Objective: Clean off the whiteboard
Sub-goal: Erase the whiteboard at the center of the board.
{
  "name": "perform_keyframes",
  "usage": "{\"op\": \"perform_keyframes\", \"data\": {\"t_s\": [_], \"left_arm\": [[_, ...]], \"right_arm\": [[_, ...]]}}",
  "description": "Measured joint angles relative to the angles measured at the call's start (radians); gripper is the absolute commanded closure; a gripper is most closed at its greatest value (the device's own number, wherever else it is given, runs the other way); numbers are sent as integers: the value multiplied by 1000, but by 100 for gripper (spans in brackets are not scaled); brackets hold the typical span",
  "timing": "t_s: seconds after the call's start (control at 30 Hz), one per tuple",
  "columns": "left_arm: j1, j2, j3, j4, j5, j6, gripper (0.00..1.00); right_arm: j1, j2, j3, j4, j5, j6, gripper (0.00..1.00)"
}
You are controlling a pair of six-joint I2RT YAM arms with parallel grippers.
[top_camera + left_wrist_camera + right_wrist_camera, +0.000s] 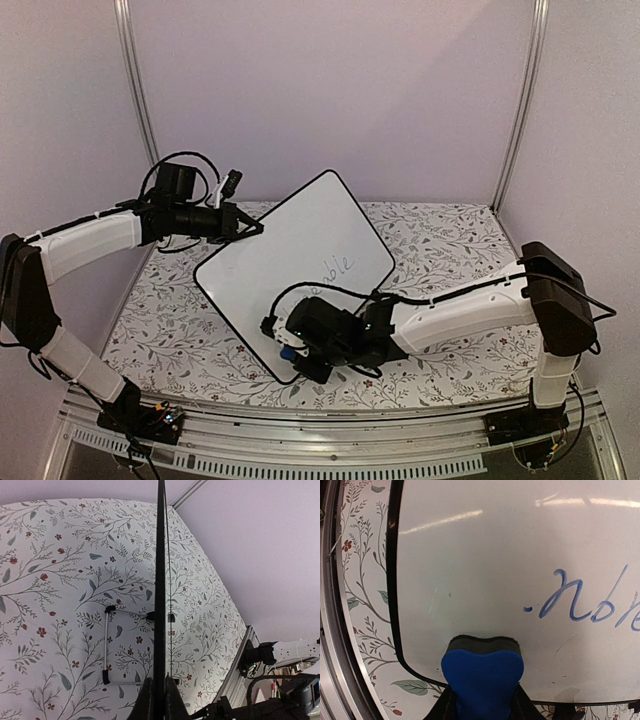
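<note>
The whiteboard [290,250] is turned like a diamond over the floral table, with blue handwriting [335,268] near its right side. My left gripper [257,228] is shut on the board's far left rim. In the left wrist view that black rim [160,580] runs edge-on between my left gripper's [160,685] pads. My right gripper [296,352] is shut on a blue eraser [288,353] at the board's near corner. The right wrist view shows the eraser [482,672], held in my right gripper [482,702], with its dark felt on the whiteboard [490,555], left of the handwriting [580,602].
A floral cloth [450,240] covers the table. An aluminium rail [330,425] runs along the near edge. Pale walls and two metal posts [520,100] close in the back. A thin wire stand with black feet [107,645] lies under the board.
</note>
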Motion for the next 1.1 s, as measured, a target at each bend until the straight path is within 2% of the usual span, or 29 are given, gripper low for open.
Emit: {"op": "perform_keyframes", "data": {"t_s": [0.23, 0.53, 0.7, 1.1], "left_arm": [[0, 0, 0, 0, 0, 0, 100], [0, 0, 0, 0, -1, -8, 100], [0, 0, 0, -1, -1, -8, 100], [1, 0, 0, -1, 0, -8, 100]], "right_arm": [[-9, 0, 27, -26, 12, 2, 69], [-78, 15, 171, -25, 52, -51, 69], [-88, 25, 179, -18, 51, -63, 69], [-81, -27, -16, 16, -5, -11, 70]]}}
